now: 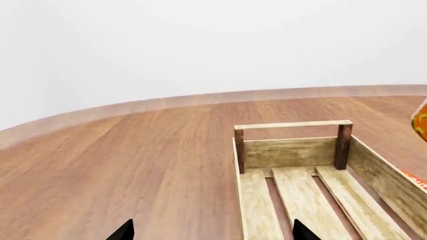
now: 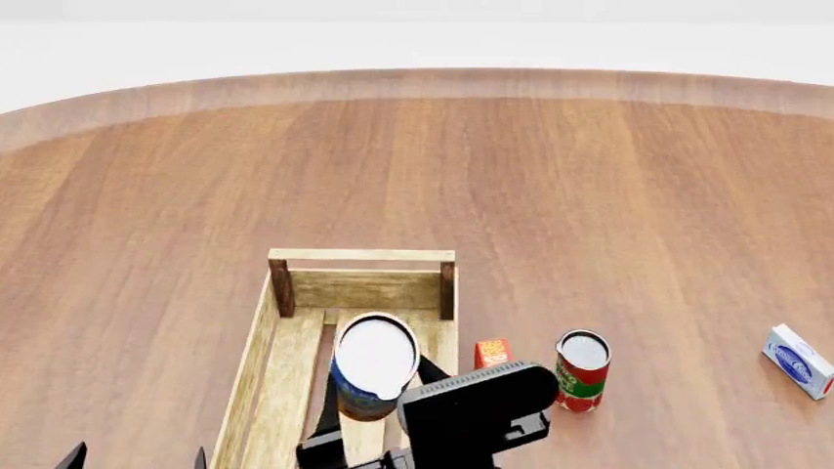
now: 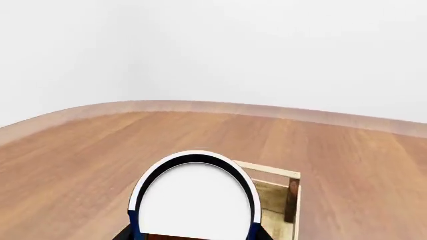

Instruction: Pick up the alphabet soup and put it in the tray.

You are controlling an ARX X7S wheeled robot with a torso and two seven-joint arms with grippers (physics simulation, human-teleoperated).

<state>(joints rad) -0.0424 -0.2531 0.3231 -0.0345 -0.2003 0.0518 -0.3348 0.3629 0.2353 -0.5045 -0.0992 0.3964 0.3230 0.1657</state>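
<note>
Head view: right claw grips the alphabet soup, a cylindrical can with blue label and white-grey top, held upright above the slatted floor of the tray.
Can position: over the tray's middle, between its long walls; whether its base touches the slats I cannot tell.
Tray: long rectangular light-wood crate with darker corner posts and raised end rail, resting on the brown wooden tabletop; far rail lies beyond the claw.
Right wrist view: white can top fills the space just ahead of the claw; tray corner post shows past it.
Right claw fingers: dark tips visible at either side of the can's lower edge, pressed to it.
Left wrist view: left claw open, two dark tips spread apart, one over bare tabletop, one over the tray's slats; nothing between them.
Beside right claw, outboard: small orange-red box just outside the tray wall; red-and-green can standing a little further out.
Far outboard: white-and-blue box, well apart.
</note>
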